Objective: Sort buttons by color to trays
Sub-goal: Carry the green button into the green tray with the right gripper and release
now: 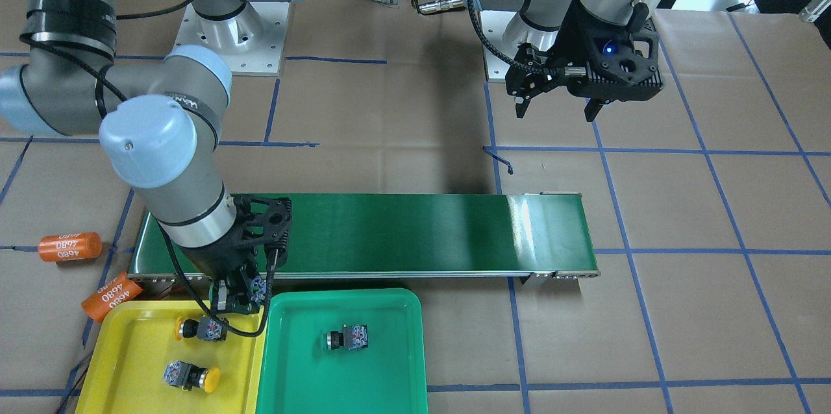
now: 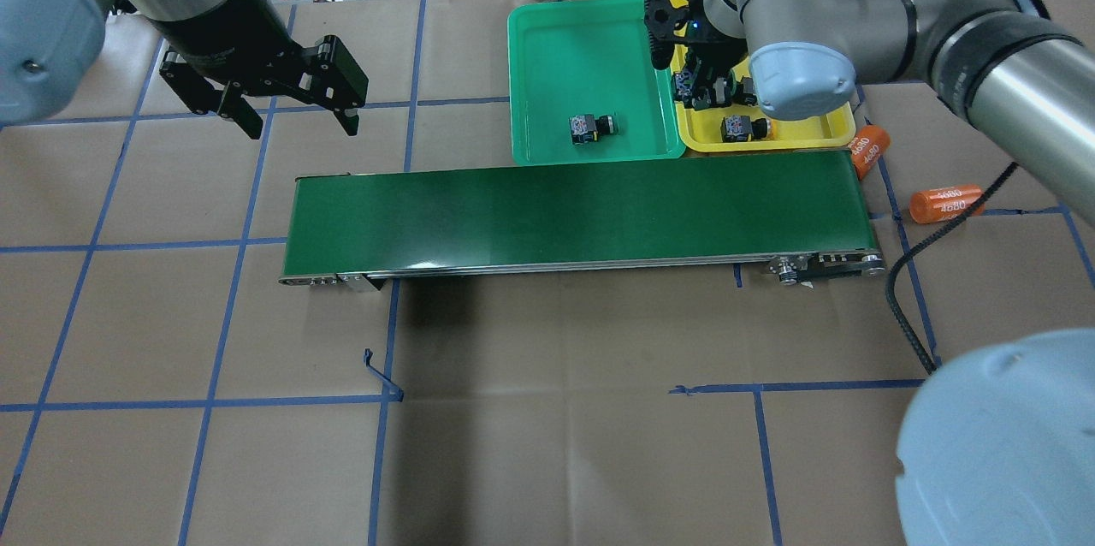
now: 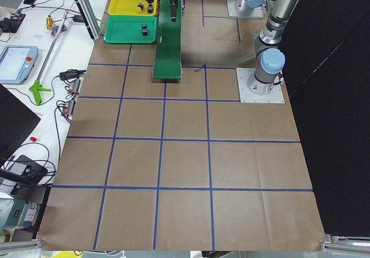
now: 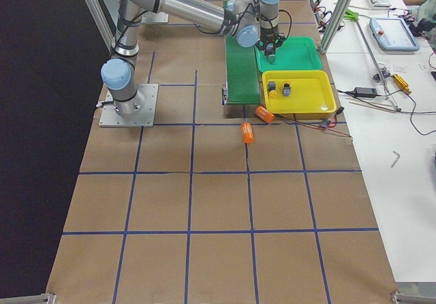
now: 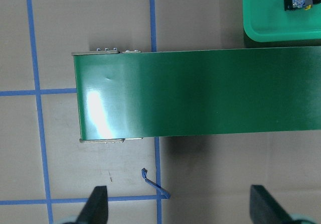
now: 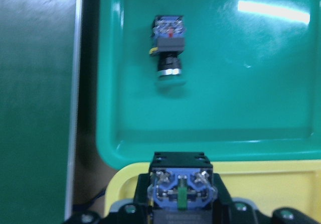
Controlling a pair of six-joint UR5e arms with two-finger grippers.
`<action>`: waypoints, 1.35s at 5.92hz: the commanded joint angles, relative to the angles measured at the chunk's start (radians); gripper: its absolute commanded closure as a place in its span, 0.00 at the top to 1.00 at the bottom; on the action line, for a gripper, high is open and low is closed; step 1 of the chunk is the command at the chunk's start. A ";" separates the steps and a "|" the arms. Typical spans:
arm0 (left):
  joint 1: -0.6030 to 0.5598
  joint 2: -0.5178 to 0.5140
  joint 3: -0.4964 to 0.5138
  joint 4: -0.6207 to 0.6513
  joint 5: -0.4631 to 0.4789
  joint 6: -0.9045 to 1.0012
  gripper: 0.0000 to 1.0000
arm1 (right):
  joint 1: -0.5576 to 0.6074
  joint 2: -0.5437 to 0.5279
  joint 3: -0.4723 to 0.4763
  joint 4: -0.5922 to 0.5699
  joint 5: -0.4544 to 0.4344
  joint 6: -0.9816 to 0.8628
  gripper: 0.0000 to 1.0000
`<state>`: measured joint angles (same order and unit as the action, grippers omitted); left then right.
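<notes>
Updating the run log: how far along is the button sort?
Done: two yellow buttons in the yellow tray, a lone button in the green tray. In hand: right gripper holds the fourth button above the trays' shared edge, cap hidden. Remaining: place it. Left gripper open, empty.

The work surface is a large rectangular tabletop (image 3: 185, 165) covered in brown kraft paper. Blue adhesive tape lines (image 3: 163, 136) divide the paper into a grid of squares. One loose curl of blue tape (image 2: 381, 375) lifts off the paper beside a grid crossing.

A white side bench (image 4: 402, 140) runs along one long edge of the tabletop. It carries black cables (image 3: 68, 76), a grey handheld pendant with a screen (image 3: 14, 61) and a bright green plastic clamp (image 3: 37, 90). A silver aluminium profile post (image 3: 81, 6) stands at that edge.

Beyond the opposite long edge lies a black unlit backdrop (image 3: 335, 96). Illumination is even, and soft shadows fall on the paper.
</notes>
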<state>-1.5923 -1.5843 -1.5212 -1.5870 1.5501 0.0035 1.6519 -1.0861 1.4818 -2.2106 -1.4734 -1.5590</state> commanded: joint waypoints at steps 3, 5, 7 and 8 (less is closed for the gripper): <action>0.000 0.000 -0.001 0.002 0.001 0.004 0.99 | 0.117 0.290 -0.259 -0.093 0.070 0.131 0.69; 0.000 0.003 -0.001 0.002 0.005 0.006 0.99 | 0.112 0.255 -0.256 -0.078 0.078 0.135 1.00; 0.000 0.001 -0.001 0.002 0.004 0.006 0.99 | 0.095 0.162 -0.247 0.071 0.064 0.166 1.00; 0.000 0.001 0.001 0.002 0.002 0.006 0.99 | 0.088 0.085 -0.245 0.201 -0.046 0.244 1.00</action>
<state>-1.5923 -1.5829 -1.5214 -1.5846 1.5535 0.0092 1.7477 -0.9359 1.2338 -2.1171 -1.4430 -1.3730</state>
